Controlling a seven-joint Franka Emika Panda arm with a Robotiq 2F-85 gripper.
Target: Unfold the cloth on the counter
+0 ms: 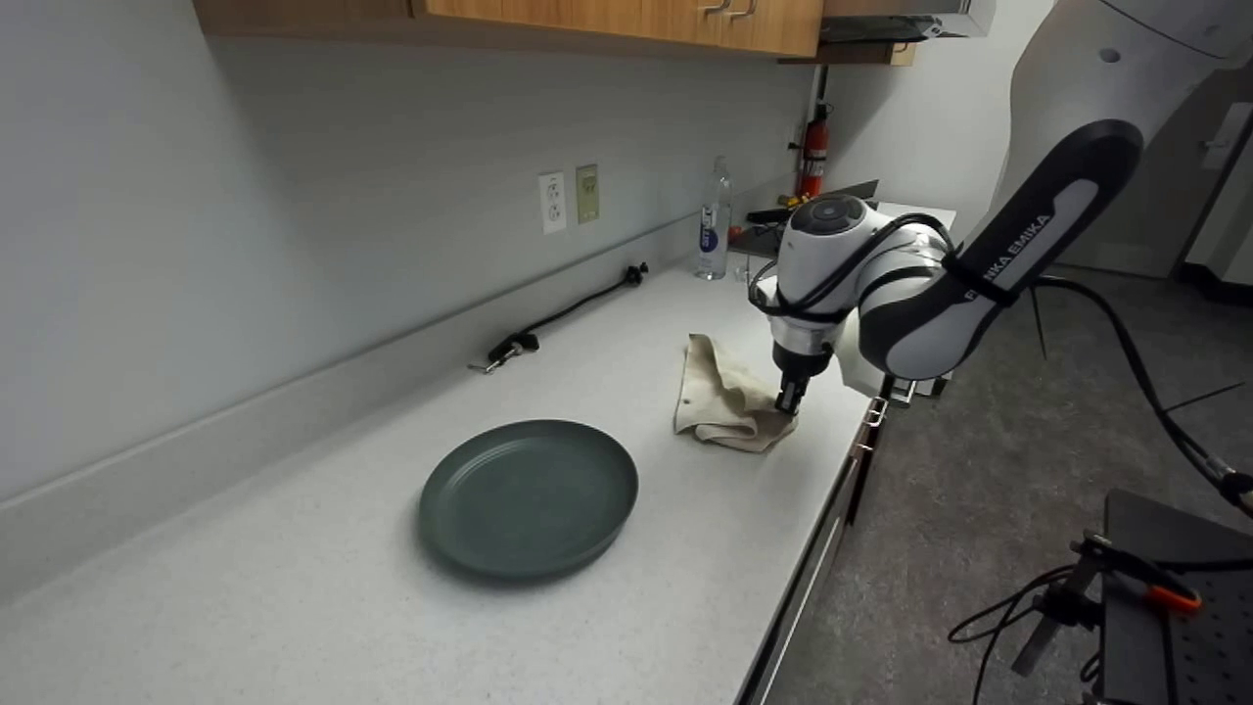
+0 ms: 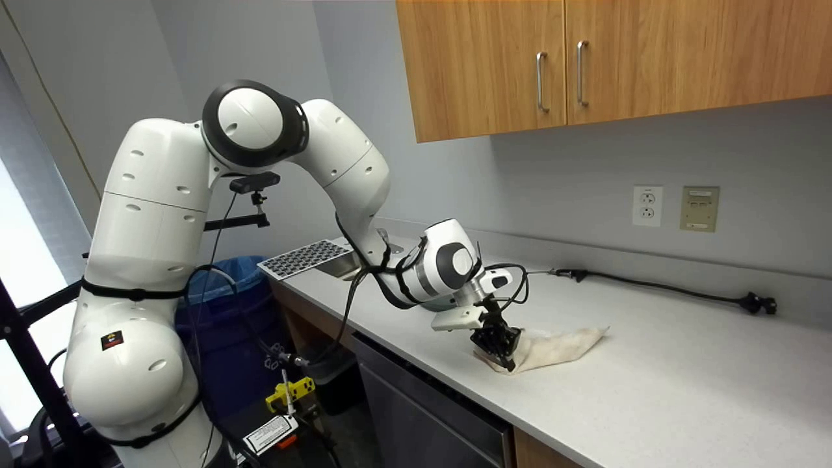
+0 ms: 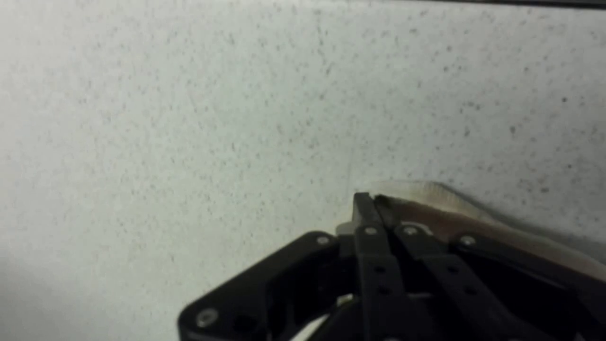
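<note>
Cloth (image 1: pixel 719 397), cream-beige and wrinkled, lies on the white counter (image 1: pixel 294 607) in an exterior view, its nearer part bunched in folds, and my claw (image 1: pixel 788 403) points down onto its side toward the counter's front edge. A round dark green plate (image 1: pixel 529 499) rests flat on the counter, apart from the cloth; a clear bottle (image 1: pixel 715 225) stands upright farther off by the wall (image 1: pixel 382 215), and a black cable (image 1: pixel 578 304) with a clamp (image 1: pixel 514 345) at one end lies along the back. In an exterior view my white arm (image 2: pixel 344 156) bends over the counter and reaches down to the cloth, which spreads out to the right of my claw as a low creased heap, one corner narrowing to a point; my claw hides part of it. Wooden cabinets (image 2: pixel 481 71) hang above, and a bit of the plate shows behind my wrist (image 2: pixel 448 260). In the wrist view my two fingers (image 3: pixel 363 206) are drawn together, nearly meeting, their tips at an edge of the cloth, which runs off rightward, partly hidden by the claw; whether any fabric is caught between them I cannot tell, as the tips are blurred.
</note>
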